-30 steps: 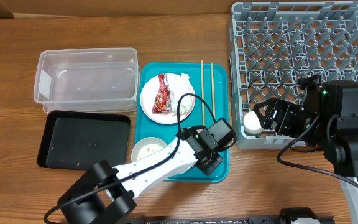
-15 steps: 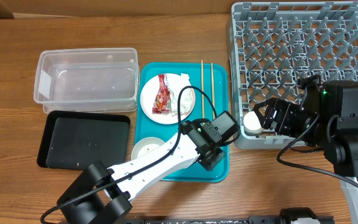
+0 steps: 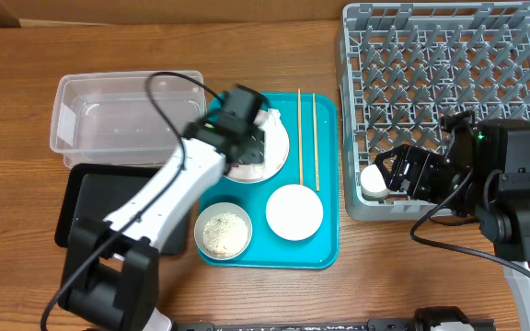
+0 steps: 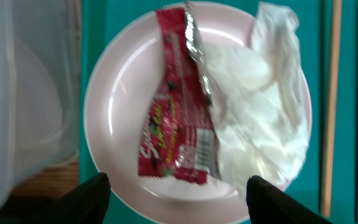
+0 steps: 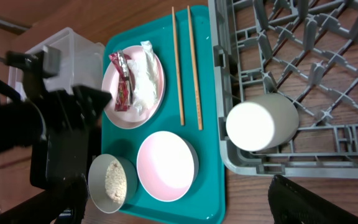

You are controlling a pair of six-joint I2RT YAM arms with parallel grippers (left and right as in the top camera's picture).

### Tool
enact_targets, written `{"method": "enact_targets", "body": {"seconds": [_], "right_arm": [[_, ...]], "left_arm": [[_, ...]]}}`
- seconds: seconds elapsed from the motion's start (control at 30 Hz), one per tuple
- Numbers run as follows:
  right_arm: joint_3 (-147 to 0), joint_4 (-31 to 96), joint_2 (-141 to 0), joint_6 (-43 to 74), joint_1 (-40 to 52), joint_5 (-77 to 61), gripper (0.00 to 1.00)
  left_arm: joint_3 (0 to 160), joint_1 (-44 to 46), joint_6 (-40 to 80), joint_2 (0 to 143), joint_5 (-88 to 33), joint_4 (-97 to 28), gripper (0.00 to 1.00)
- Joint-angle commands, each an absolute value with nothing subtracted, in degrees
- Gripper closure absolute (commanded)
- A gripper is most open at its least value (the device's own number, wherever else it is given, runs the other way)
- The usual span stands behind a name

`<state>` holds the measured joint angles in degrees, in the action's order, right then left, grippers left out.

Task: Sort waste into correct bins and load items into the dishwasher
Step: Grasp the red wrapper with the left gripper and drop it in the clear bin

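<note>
I am holding my left gripper [image 4: 178,196] spread wide and empty, its two dark fingertips [image 4: 95,194] showing at the bottom edge of the wrist view on either side of the plate [image 4: 120,99]. The plate is lying at the upper left of the teal tray [image 3: 328,250], and I am hovering directly above it. A crumpled red wrapper [image 4: 173,134] is resting on the plate's left half, and white crumpled paper [image 4: 263,118] is lying against it on the right half, spilling a little over the rim.

Two chopsticks [image 3: 306,138] are lying side by side on the tray just right of the plate, running top to bottom. Below them the pink bowl [image 3: 294,211] is sitting upright, and to its left the pale grey bowl [image 3: 199,223] is holding pale grains [image 5: 112,182]. The clear tub [image 3: 127,119] is standing at upper left on the table [image 3: 17,92], with the black tray [image 3: 95,216] just below it.

My right gripper [image 3: 392,173] is hanging at the lower left corner of the grey dish rack [image 3: 449,55], close beside a white cup [image 5: 260,124] lying on its side there. That gripper is open.
</note>
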<state>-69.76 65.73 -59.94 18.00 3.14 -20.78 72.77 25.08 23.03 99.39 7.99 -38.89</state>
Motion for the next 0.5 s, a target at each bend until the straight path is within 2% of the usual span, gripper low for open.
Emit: {"method": "enact_targets", "body": {"seconds": [0.0,0.17,0.27,0.3,0.37,0.47], "right_arm": [[-71.31,66.15,-59.44,18.0,3.31,-21.08,0.06],[-71.26,66.37,-59.48,17.98,3.31,-21.08,0.06],[-71.26,66.7,-59.48,17.8,3.31,-21.08,0.06],[-71.26,66.78,-59.48,17.8,3.31,-21.08,0.06],[-71.26,66.81,-59.48,17.78,3.31,-21.08,0.05],[-71.24,66.72,-59.48,17.61,3.31,-20.88,0.05]], "left_arm": [[73.71,22.72,22.41,102.94,-0.56,-35.03,0.28],[73.71,22.61,20.25,108.71,-0.05,-31.7,0.23],[73.71,22.13,21.76,111.61,0.54,-32.1,0.3],[73.71,21.96,22.5,112.25,0.54,-32.42,0.38],[73.71,21.76,23.44,112.6,-0.1,-33.01,0.67],[74.24,21.76,23.42,111.22,-2.81,-33.41,0.94]]}}
